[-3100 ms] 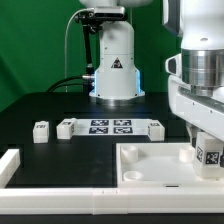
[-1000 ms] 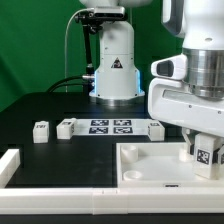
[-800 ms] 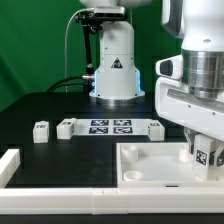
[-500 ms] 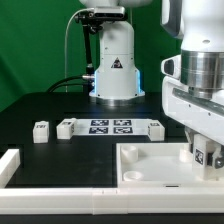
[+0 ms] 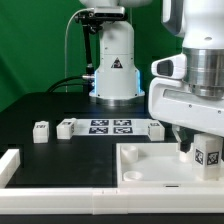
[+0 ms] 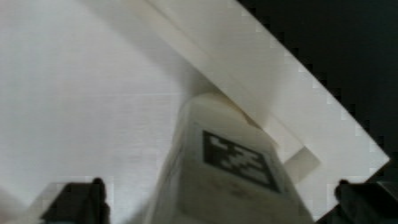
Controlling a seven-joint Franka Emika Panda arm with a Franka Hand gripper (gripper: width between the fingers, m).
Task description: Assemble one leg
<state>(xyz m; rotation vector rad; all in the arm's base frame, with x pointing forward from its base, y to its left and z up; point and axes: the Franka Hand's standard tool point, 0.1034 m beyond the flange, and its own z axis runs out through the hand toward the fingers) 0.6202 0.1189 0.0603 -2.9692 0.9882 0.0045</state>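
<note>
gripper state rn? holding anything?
Gripper: open, fingers apart on either side of the leg, not clamping it; the leg stands on the tabletop.

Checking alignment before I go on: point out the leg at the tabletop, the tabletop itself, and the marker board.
leg (image 5: 209, 155): exterior view, on its tagged side.
tabletop (image 5: 150, 170): exterior view, on its bare inner floor.
marker board (image 5: 110, 126): exterior view, among its tags.
</note>
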